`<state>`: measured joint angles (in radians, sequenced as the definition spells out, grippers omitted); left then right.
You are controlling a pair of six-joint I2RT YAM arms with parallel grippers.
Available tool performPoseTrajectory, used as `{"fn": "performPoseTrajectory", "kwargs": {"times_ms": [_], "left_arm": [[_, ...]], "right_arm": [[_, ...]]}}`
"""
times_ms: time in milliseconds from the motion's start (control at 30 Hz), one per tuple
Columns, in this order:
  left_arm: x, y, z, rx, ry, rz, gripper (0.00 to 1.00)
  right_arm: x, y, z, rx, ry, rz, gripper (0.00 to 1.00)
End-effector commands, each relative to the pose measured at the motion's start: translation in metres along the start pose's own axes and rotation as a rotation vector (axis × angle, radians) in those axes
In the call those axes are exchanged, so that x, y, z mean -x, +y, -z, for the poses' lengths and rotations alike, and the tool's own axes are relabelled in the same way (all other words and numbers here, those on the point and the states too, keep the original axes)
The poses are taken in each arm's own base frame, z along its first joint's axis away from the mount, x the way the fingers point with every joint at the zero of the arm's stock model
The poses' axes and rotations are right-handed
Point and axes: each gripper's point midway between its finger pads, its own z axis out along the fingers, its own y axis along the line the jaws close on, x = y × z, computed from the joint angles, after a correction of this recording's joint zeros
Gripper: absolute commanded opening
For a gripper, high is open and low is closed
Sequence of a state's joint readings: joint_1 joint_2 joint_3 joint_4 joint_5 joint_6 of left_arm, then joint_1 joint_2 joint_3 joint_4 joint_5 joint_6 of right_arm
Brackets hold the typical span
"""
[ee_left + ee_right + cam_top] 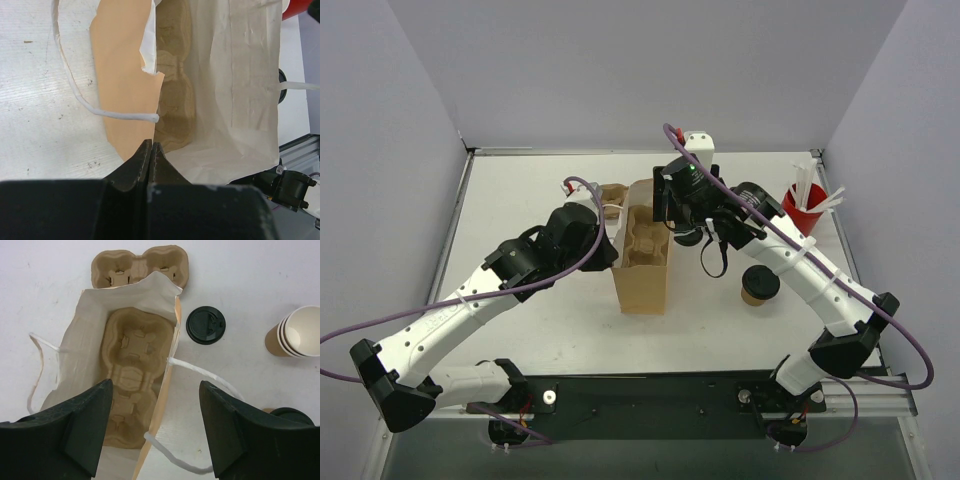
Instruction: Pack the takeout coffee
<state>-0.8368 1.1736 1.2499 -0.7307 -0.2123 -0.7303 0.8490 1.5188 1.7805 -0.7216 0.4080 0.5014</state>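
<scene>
pinching paper bag (pixel 125 75), left end effector (pixel 151 146) clamped

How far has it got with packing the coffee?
Done: a cardboard cup carrier already sits inside the open paper bag. In hand: the left fingers pinch the bag's rim to hold it open, and the right fingers hang open and empty above it. Left: the lidded coffee cup stands on the table beside the bag, not yet packed.
</scene>
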Motion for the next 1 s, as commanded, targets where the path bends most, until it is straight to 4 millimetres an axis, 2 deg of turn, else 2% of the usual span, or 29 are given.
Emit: {"fn": "performPoseTrajectory", "kwargs": {"times_ms": [0, 133, 400, 467, 533, 667, 767, 833, 967], "left_arm": [[0.011, -0.009, 0.006, -0.013, -0.026, 0.019, 0.0], [0.013, -0.01, 0.008, -0.014, -0.032, 0.018, 0.0], [0.023, -0.015, 0.011, -0.025, -0.059, 0.003, 0.0], [0.025, -0.017, 0.011, -0.033, -0.065, -0.004, 0.01], [0.029, -0.019, 0.011, -0.038, -0.072, -0.021, 0.05], [0.036, -0.026, 0.014, -0.057, -0.085, -0.046, 0.19], [0.043, -0.031, 0.015, -0.071, -0.095, -0.066, 0.28], [0.045, -0.033, 0.013, -0.072, -0.088, -0.088, 0.33], [0.054, -0.031, 0.011, -0.039, -0.094, -0.119, 0.35]], "right_arm": [[-0.01, -0.003, -0.013, -0.038, 0.038, 0.007, 0.61], [-0.024, 0.0, -0.025, -0.035, 0.09, 0.01, 0.51], [-0.047, 0.0, -0.042, -0.045, 0.173, 0.026, 0.5], [-0.05, 0.001, -0.047, -0.047, 0.188, 0.031, 0.44], [-0.051, 0.002, -0.049, -0.041, 0.196, 0.032, 0.38], [-0.052, 0.005, -0.052, -0.033, 0.208, 0.044, 0.15], [-0.05, 0.007, -0.051, -0.022, 0.21, 0.044, 0.06], [-0.048, 0.008, -0.051, -0.018, 0.208, 0.044, 0.05], [-0.047, 0.01, -0.05, -0.011, 0.207, 0.044, 0.04]]}}
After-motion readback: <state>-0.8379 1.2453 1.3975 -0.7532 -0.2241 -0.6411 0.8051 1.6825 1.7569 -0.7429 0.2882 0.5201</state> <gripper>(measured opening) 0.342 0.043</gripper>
